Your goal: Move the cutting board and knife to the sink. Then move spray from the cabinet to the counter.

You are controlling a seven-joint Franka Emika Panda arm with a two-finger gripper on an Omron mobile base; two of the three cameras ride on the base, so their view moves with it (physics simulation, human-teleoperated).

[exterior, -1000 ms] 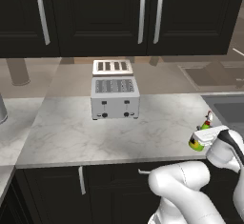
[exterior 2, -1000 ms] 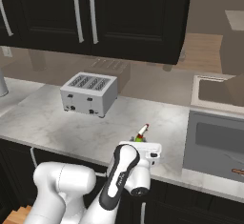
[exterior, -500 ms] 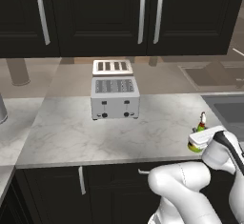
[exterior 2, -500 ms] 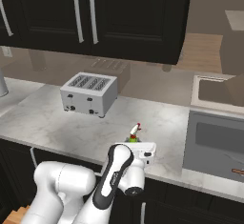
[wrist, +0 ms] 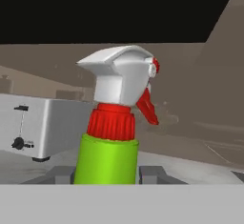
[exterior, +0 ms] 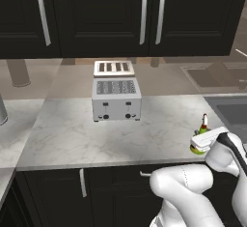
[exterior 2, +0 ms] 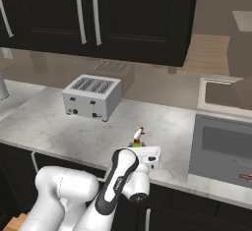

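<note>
Jaws sitting either side of the spray (wrist: pixel 107 158), pinching its green body w/ gripper (wrist: pixel 107 176) low on it. Standing upright on the counter (exterior: pixel 96 134) nr front edge, nozzle pointing away from the toaster (exterior: pixel 116 99).

- The spray (wrist: pixel 107 158) stands upright: green bottle, red collar, white nozzle head with a red trigger.
- It stands at the front edge of the marble counter (exterior: pixel 72 134), near the grey sink (exterior 2: pixel 231 149).
- The black cabinet (exterior: pixel 96 13) doors are shut.
</note>
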